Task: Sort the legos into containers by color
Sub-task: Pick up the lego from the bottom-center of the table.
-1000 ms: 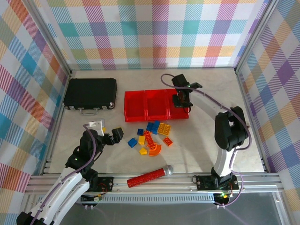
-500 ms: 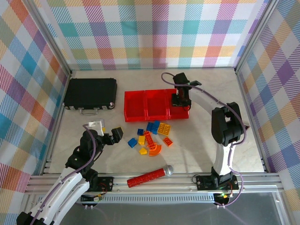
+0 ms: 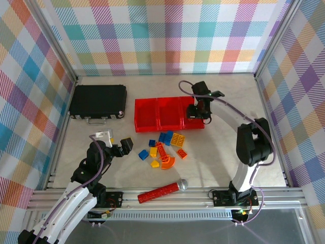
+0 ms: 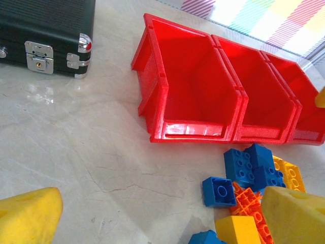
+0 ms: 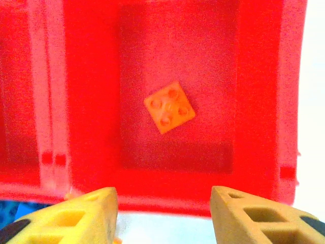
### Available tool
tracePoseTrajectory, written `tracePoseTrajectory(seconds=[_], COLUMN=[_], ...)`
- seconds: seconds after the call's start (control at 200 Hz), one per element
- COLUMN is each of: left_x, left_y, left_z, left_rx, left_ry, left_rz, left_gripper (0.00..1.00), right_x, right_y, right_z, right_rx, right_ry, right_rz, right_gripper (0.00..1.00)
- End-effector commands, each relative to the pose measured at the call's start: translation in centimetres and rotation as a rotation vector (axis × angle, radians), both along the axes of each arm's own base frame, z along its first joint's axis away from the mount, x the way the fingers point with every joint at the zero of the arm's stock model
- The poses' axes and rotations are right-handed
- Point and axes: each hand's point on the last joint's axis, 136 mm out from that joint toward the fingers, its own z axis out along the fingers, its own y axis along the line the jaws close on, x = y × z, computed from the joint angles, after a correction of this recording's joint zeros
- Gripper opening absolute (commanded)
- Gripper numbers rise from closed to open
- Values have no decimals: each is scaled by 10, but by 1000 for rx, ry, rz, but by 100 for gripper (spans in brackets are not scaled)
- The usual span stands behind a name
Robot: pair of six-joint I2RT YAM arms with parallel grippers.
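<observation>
Three joined red containers [image 3: 147,125] stand in a row at mid-table. My right gripper [image 3: 199,113] hangs over the rightmost one, open, with nothing between its fingers. In the right wrist view a small orange lego [image 5: 169,107] lies flat on that bin's floor [image 5: 254,101], beyond the right gripper [image 5: 162,209]. The other legos [image 3: 163,147], blue, yellow and orange, lie in a loose pile in front of the bins. My left gripper [image 3: 116,141] hangs to the left of the pile, wide open. In its wrist view, the left gripper [image 4: 162,223] faces the lego [image 4: 219,191] pile and the three bins [image 4: 152,96].
A flat black case [image 3: 97,100] with a metal handle lies at the back left. A long red stick with a silver tip [image 3: 161,191] lies near the front rail. Checked walls close the table on three sides.
My right gripper has shifted slightly to the right above the rightmost bin, and its arm has swung outward. The left arm and the pile have not moved.
</observation>
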Motion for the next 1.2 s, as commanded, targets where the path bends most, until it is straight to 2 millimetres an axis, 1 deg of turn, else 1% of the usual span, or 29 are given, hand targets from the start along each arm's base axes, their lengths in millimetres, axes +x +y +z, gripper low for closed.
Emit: tracePoseTrajectory(seconds=[0.0, 0.08, 0.225, 0.32, 0.47, 0.55, 0.63, 0.855, 0.945, 1.065, 1.195], left_x=[0, 0, -1, -1, 0, -1, -1, -7, -9, -11, -17], left_y=[-1, -3, -2, 0, 0, 0, -1, -18, -20, -21, -25], left_z=[3, 3, 3, 3, 3, 2, 3, 7, 9, 10, 10], left_rx=[-13, -15, -14, -11, -15, -13, -18, -44, -47, -50, -56], left_ry=[-11, -12, -11, -11, -8, -3, -8, -11, -9, 0, 13], left_rz=[-1, -9, -6, 3, 7, 7, 0, -99, -115, -126, -154], left_gripper=[100, 100, 100, 100, 100, 100, 100, 100, 100, 100, 100], right_x=[-32, -57, -107, -136, -163, -170, -171, -164, -162, -163, -164], right_y=[19, 28, 43, 44, 41, 42, 44, 48, 51, 51, 50], right_z=[16, 19, 18, 8, -10, -18, -22, -31, -36, -43, -55], right_rx=[82, 86, 99, 80, 40, 25, -5, -54, -61, -65, -82], right_ry=[0, 4, 18, 40, 64, 78, 71, 47, 66, 81, 103], right_rz=[91, 152, 264, 326, 387, 415, 440, 490, 500, 499, 492], right_gripper=[55, 58, 69, 74, 77, 77, 78, 79, 78, 77, 76])
